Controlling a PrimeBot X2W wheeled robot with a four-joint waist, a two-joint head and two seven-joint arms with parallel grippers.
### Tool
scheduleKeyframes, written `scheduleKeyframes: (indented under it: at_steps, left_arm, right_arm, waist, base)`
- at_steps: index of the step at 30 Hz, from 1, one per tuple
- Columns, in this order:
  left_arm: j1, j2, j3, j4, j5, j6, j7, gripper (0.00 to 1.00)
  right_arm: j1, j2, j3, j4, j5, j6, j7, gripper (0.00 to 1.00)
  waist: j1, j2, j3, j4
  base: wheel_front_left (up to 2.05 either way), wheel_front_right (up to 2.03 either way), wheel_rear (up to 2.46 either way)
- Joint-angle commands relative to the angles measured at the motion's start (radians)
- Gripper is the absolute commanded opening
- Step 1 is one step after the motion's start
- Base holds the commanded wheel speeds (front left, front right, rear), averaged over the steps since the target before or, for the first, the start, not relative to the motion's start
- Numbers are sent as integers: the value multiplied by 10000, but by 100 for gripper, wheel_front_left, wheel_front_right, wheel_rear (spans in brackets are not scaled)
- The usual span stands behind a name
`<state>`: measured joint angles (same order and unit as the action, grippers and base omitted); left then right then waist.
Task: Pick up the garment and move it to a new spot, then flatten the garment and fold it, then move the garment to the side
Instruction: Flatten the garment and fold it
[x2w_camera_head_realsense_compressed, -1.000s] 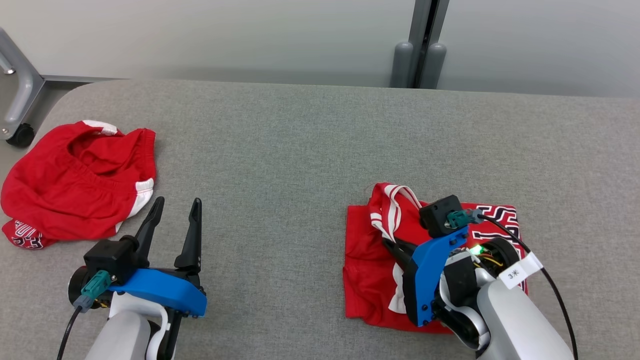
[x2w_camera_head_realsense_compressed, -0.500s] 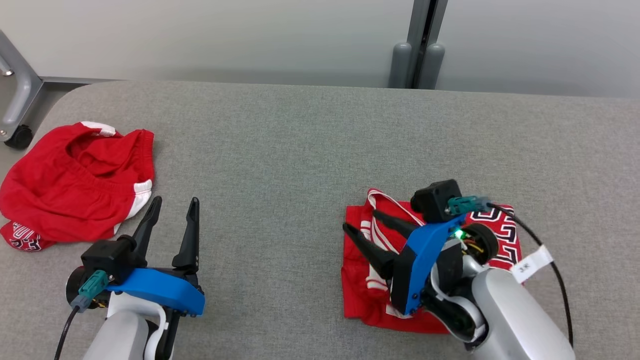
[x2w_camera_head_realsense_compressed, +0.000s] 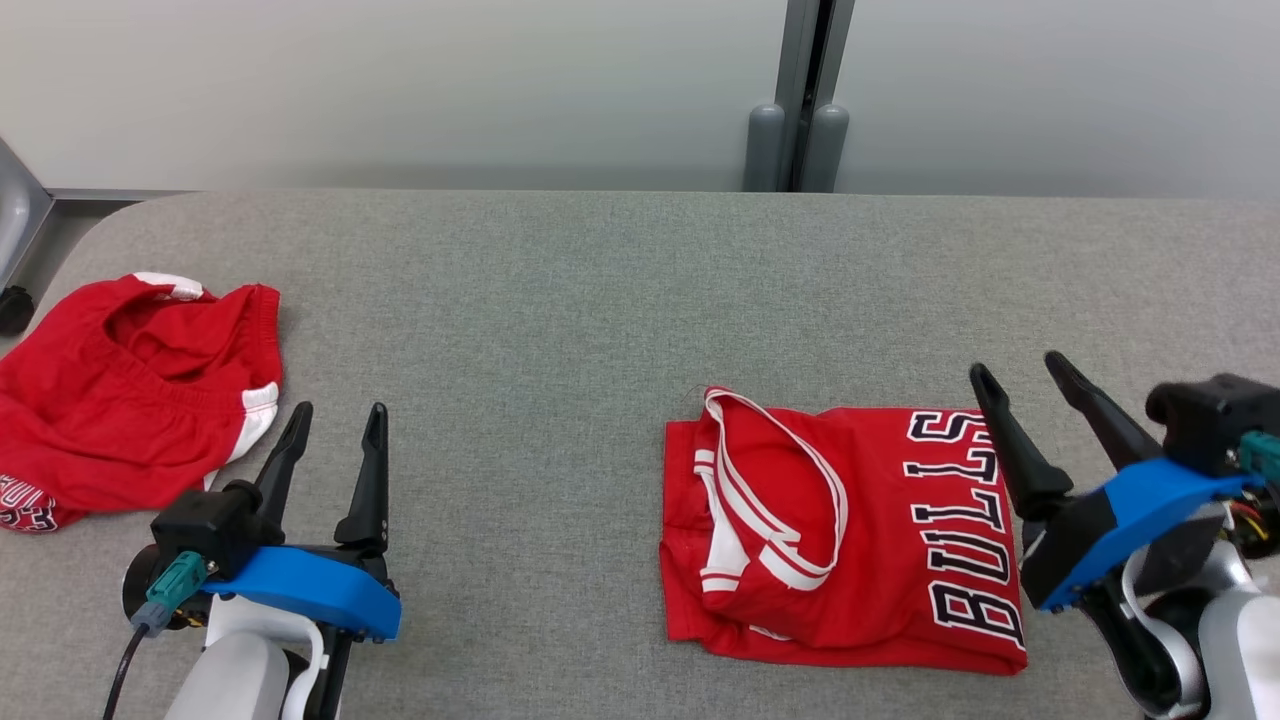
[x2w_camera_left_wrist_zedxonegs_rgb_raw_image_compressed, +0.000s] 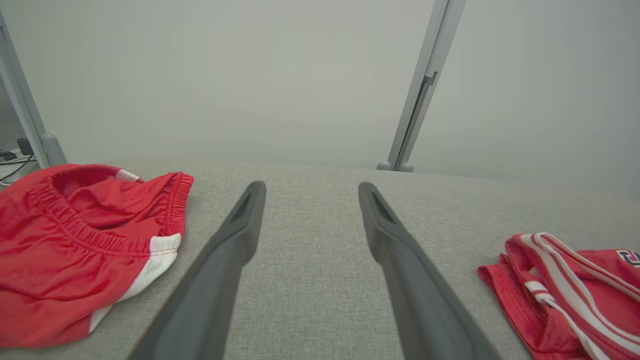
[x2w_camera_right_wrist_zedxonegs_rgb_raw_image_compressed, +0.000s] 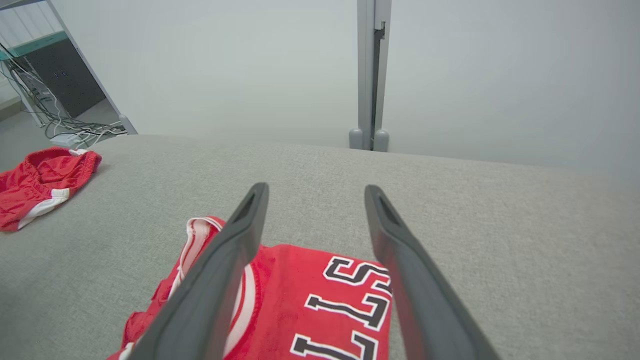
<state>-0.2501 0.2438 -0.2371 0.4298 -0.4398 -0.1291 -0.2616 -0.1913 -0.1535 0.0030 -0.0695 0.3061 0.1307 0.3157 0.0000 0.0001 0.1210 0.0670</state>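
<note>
The garment is a red jersey with white trim and "BULLS" lettering, lying folded on the grey table right of centre. It also shows in the left wrist view as the garment and in the right wrist view as the garment. My right gripper stands open just beyond the jersey's right edge, nothing between its fingers; in its own view the right gripper hovers over the lettered end. My left gripper is open and empty at the lower left, seen also as the left gripper.
Crumpled red shorts with white trim lie at the table's left edge, close to the left gripper's left; also shorts and shorts. A grey post stands behind the table. A caster wheel sits off the left corner.
My right gripper opened, let go of the jersey and drew back to the right, uncovering the folded jersey. The head camera shifted slightly. The left arm stayed put.
</note>
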Motion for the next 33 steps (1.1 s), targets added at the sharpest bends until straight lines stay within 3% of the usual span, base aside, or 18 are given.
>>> scheduleKeyframes:
  at_steps: [1, 5, 10, 11, 13, 21, 29, 33]
  left_arm:
    - [64, 13, 15, -19, 20, -16, -46, 100]
    - [81, 36, -40, -16, -10, -16, -46, 100]
    - [64, 92, -75, 2, -18, -17, -46, 100]
    - [51, 103, -94, 13, -25, -17, -46, 100]
    - [26, 131, -124, 36, -39, -17, -46, 100]
    - [121, 212, -41, 83, -48, -17, -46, 100]
    - [-65, 160, -106, 112, -62, -17, -46, 100]
    - [-122, 111, -148, 92, -72, -17, -46, 100]
  right_arm:
    - [203, 26, -12, 39, -106, 1, -60, 100]
    - [942, 261, -695, 635, -986, 1, -481, 100]
    - [1145, 539, -660, 1440, -1525, 1, -1034, 100]
    - [1107, 596, -601, 1620, -1650, 1, -1171, 63]
    - [1017, 717, -494, 1971, -1765, 1, -1408, 0]
    - [495, 920, 1135, 3340, -1881, 1, -1677, 0]
    - [-439, 1029, 3656, 4868, -1695, 1, -1099, 0]
    - [-806, 1026, 5049, 5224, -1016, 1, -1254, 0]
  waist:
    - [0, -1, -14, -3]
    - [0, -1, -89, -11]
    - [0, -1, -97, -3]
    - [0, -1, -101, 4]
    - [0, -1, -121, 27]
    - [0, -1, -203, 31]
    - [0, -1, -177, 138]
    - [0, -1, -144, 268]
  base:
    - [0, 0, 0]
    - [0, 0, 0]
    - [0, 0, 0]
    - [0, 0, 0]
    - [0, 0, 0]
    - [0, 0, 0]
    - [0, 0, 0]
    - [0, 0, 0]
